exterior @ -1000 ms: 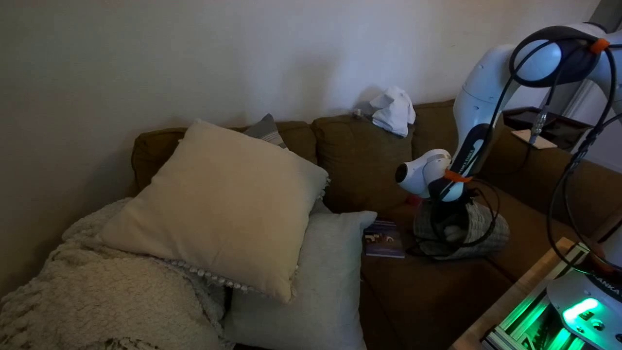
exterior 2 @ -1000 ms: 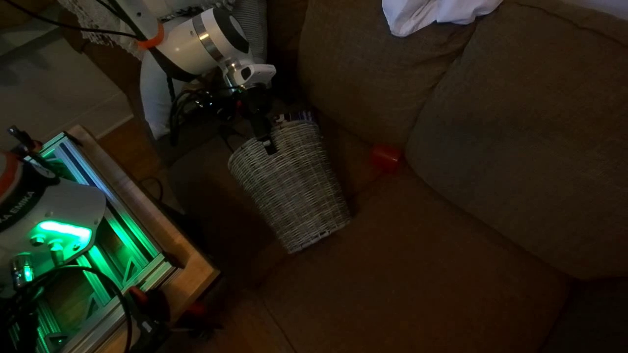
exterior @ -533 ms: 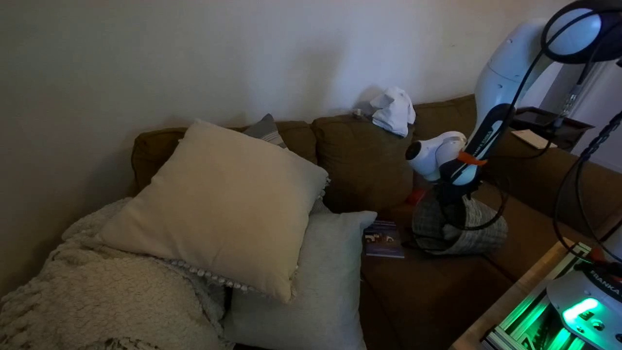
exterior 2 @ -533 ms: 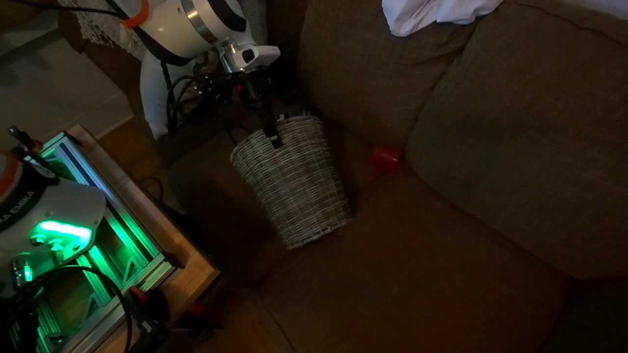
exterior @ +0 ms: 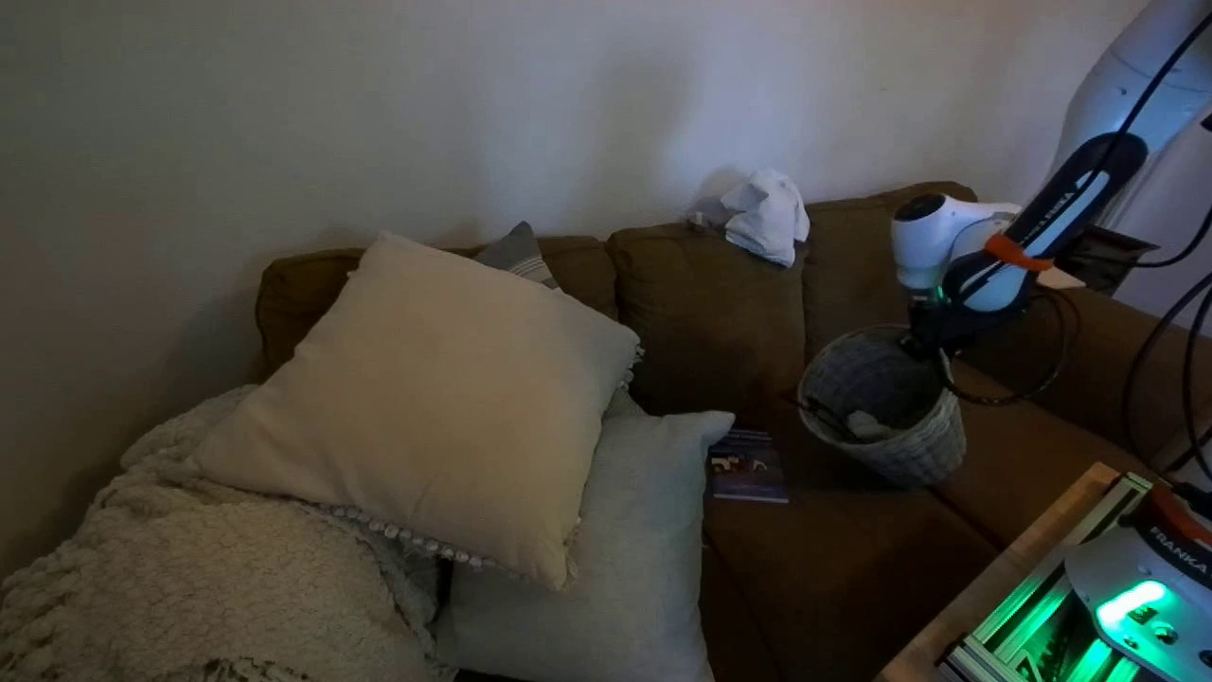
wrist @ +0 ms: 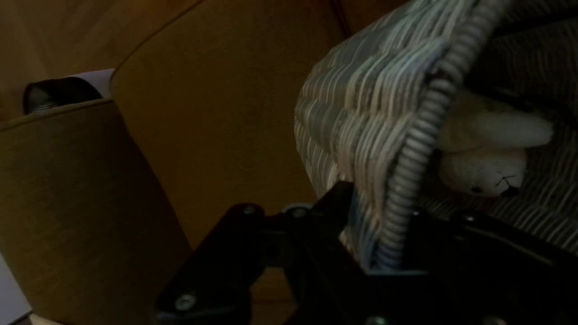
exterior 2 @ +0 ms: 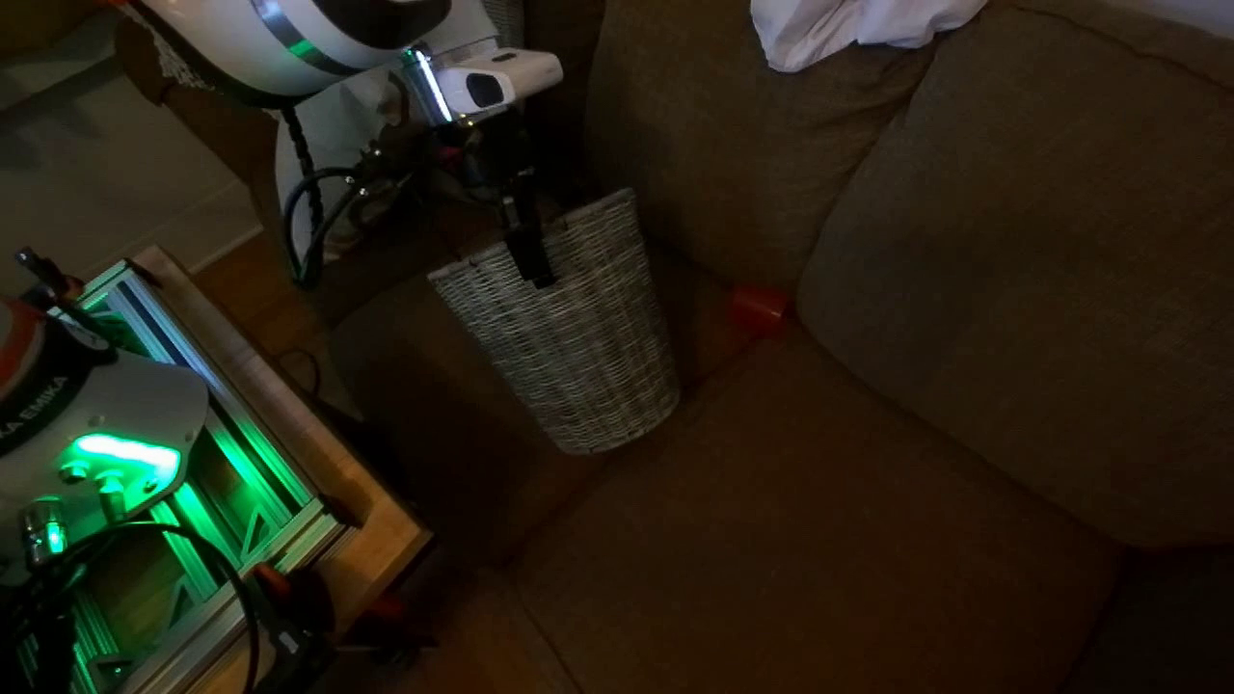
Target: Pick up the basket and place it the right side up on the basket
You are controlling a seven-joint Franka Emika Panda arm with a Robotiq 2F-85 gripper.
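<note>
The basket (exterior 2: 578, 357) is tilted, mouth uppermost at the fingers (exterior 2: 528, 253) and bottom slanting away beneath them; whether that bottom touches the couch (exterior 2: 819, 540) I cannot tell. The gripper (wrist: 384, 225) is clenched on the basket's rim (wrist: 414, 155), one finger outside it and one inside. In the wrist view a white toy (wrist: 483, 171) lies within the basket, deeper than the fingers. In an exterior view a red object (exterior 2: 759, 310) sits right of the fingers and slightly below, at the foot of the couch's back. Left of and below the fingers, in an exterior view, a book (exterior: 748, 469) lies flat, just beside a grey pillow (exterior: 615, 530); a cream pillow (exterior: 436, 407) rests on that one, and a fleecy blanket (exterior: 208, 559) lies farthest left of the fingers. Above them, over the couch's back, hangs a white cloth (exterior: 769, 216). The arm (exterior: 1051, 223) reaches the fingers from the upper right there, its green-lit base (exterior: 1136, 606) well below them.
</note>
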